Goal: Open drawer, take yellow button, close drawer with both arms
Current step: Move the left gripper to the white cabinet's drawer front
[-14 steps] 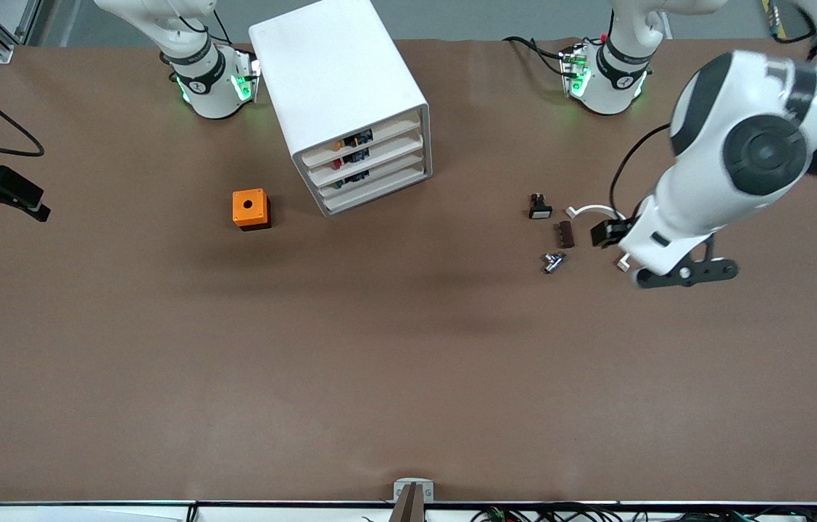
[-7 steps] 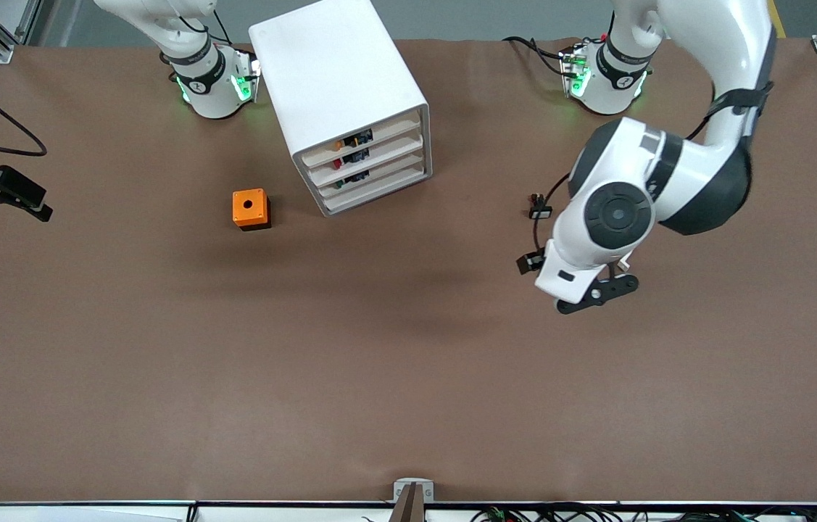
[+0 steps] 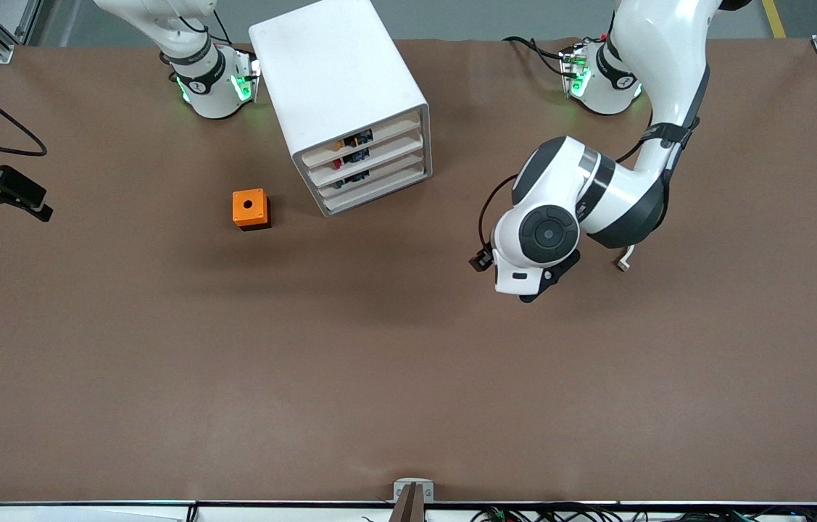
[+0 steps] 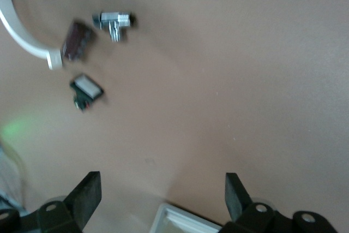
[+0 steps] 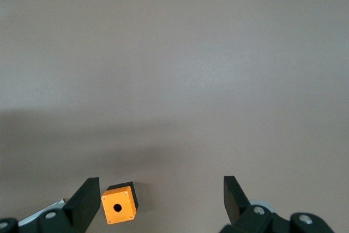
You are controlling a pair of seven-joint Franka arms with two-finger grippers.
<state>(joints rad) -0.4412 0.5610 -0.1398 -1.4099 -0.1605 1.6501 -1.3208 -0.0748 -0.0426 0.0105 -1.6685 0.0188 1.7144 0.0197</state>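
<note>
Now left gripper point(image 4: 162, 195) (spread) nearer cabinet point(image 3: 339, 94)

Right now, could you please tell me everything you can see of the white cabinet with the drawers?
The cabinet is a boxy white case, plastic-looking, with rounded corners, standing on the brown table close to the right arm's base. It sits turned at an angle, its front facing partly toward the left arm's end. Three shallow drawers are stacked in it, all pushed in, including the top drawer. Small dark, red and yellowish parts show through the gaps. Nothing touches it; the orange cube lies apart.
</note>
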